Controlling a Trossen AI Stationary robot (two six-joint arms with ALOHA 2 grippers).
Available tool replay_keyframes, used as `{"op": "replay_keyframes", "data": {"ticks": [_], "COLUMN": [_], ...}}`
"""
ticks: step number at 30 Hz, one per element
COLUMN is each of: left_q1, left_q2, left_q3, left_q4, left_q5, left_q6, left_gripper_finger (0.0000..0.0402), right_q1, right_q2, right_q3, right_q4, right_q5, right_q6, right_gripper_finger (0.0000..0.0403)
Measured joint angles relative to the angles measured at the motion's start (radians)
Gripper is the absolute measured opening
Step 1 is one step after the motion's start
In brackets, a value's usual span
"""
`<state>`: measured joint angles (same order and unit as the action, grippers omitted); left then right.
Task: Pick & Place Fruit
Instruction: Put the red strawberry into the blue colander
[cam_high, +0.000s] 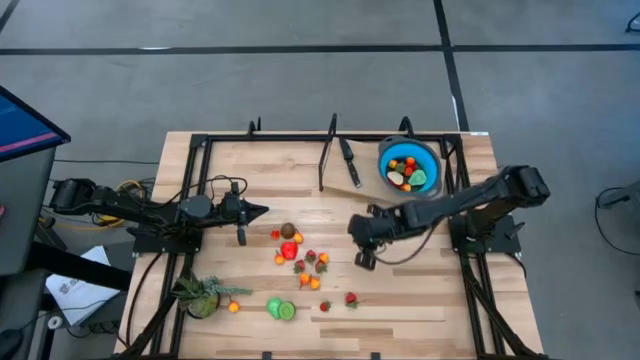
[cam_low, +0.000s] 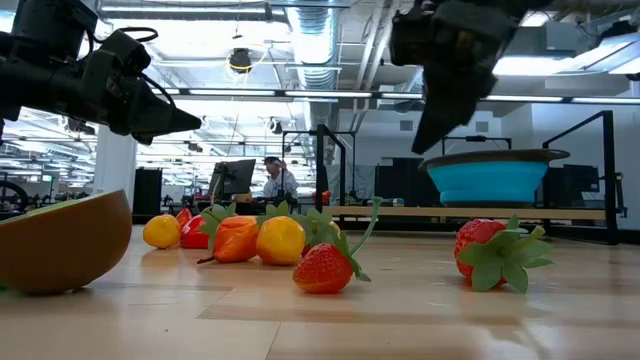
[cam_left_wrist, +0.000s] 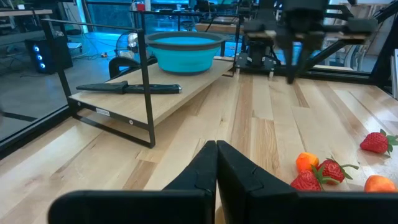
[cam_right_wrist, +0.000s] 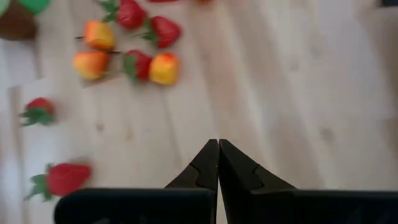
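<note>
High view: my right gripper (cam_high: 364, 260) hangs pressed together, empty, beside the scattered fruit (cam_high: 300, 262); some fruit already sits in the blue bowl (cam_high: 432, 158). My left gripper (cam_high: 262, 211) waits, also pressed together. Risk: descending unopened would probably knock strawberries aside.

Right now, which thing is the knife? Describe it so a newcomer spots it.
Start at the blue bowl at the table's far right edge. Just left of it lies the knife, black-handled and flat on the wood. It is long, thin and dark, unlike the small bright fruit scattered mid-table.
</note>
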<state>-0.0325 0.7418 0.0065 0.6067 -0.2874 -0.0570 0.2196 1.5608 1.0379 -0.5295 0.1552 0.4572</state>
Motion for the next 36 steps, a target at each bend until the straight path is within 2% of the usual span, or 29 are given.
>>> {"op": "replay_keyframes", "data": {"ticks": [4, 8, 17, 24, 36], "left_q1": [0.0, 0.0, 0.0, 0.0, 0.0], "left_q2": [0.0, 0.0, 0.0, 0.0, 0.0], "left_q3": [0.0, 0.0, 0.0, 0.0, 0.0], "left_q4": [0.0, 0.0, 0.0, 0.0, 0.001], "left_q5": [0.0, 0.0, 0.0, 0.0, 0.0], "left_q6": [0.0, 0.0, 0.0, 0.0, 0.0], "left_gripper_finger": [0.0001, 0.0001, 0.0001, 0.0001, 0.0001], "right_q1": [0.076, 0.147, 0.242, 0.287, 0.276], "right_q2": [0.0, 0.0, 0.0, 0.0, 0.0], "right_q3": [-0.067, -0.106, -0.124, -0.124, -0.124], "right_q4": [0.113, 0.173, 0.187, 0.154, 0.118], "right_q5": [0.006, 0.078, 0.109, 0.109, 0.11], "right_q6": [0.102, 0.194, 0.379, 0.386, 0.325], "right_gripper_finger": [0.0, 0.0, 0.0, 0.0, 0.0]}}
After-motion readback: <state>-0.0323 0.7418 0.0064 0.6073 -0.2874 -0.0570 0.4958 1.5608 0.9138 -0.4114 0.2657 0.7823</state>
